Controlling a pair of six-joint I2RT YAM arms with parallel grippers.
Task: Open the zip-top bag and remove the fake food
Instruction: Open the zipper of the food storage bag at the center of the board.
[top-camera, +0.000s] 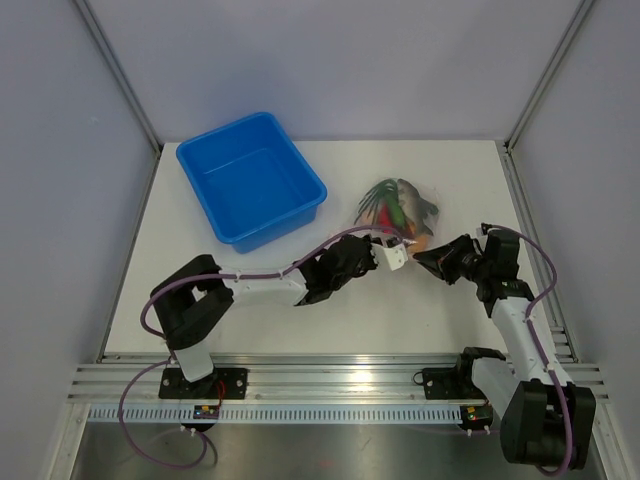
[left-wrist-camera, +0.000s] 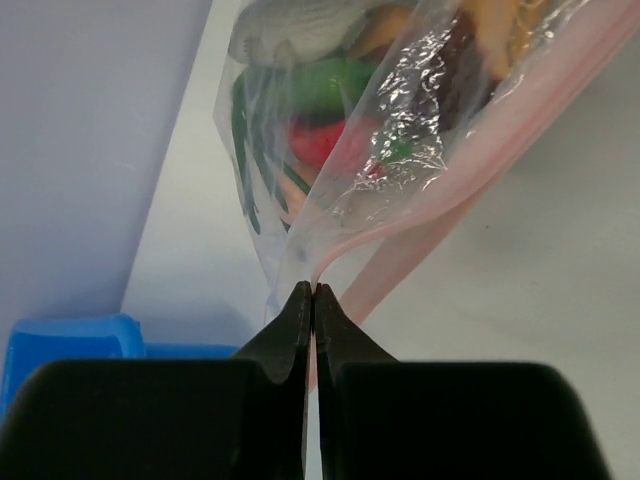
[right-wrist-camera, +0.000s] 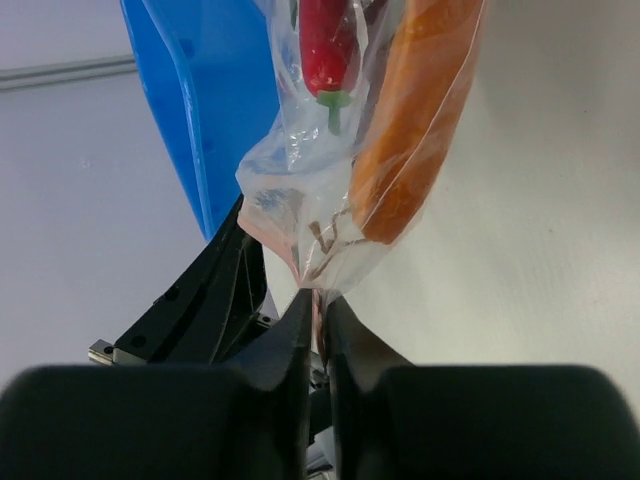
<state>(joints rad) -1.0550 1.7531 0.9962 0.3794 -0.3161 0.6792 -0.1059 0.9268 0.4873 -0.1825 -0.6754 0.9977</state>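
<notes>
The clear zip-top bag (top-camera: 397, 211) lies right of centre on the table with the fake food inside. My left gripper (top-camera: 386, 241) is shut on the pinkish zip strip (left-wrist-camera: 420, 235) at the bag's near edge. My right gripper (top-camera: 422, 249) is shut on the bag's edge (right-wrist-camera: 322, 262) from the right. Inside the bag the left wrist view shows a grey fish (left-wrist-camera: 300, 25), a green piece (left-wrist-camera: 325, 82) and a red piece (left-wrist-camera: 325, 140). The right wrist view shows a red chili (right-wrist-camera: 326, 45) and an orange piece (right-wrist-camera: 410, 130).
A blue plastic tub (top-camera: 250, 178) stands at the back left of the table, close to the bag. It also shows in the right wrist view (right-wrist-camera: 205, 90). Grey walls enclose the table on the left, back and right.
</notes>
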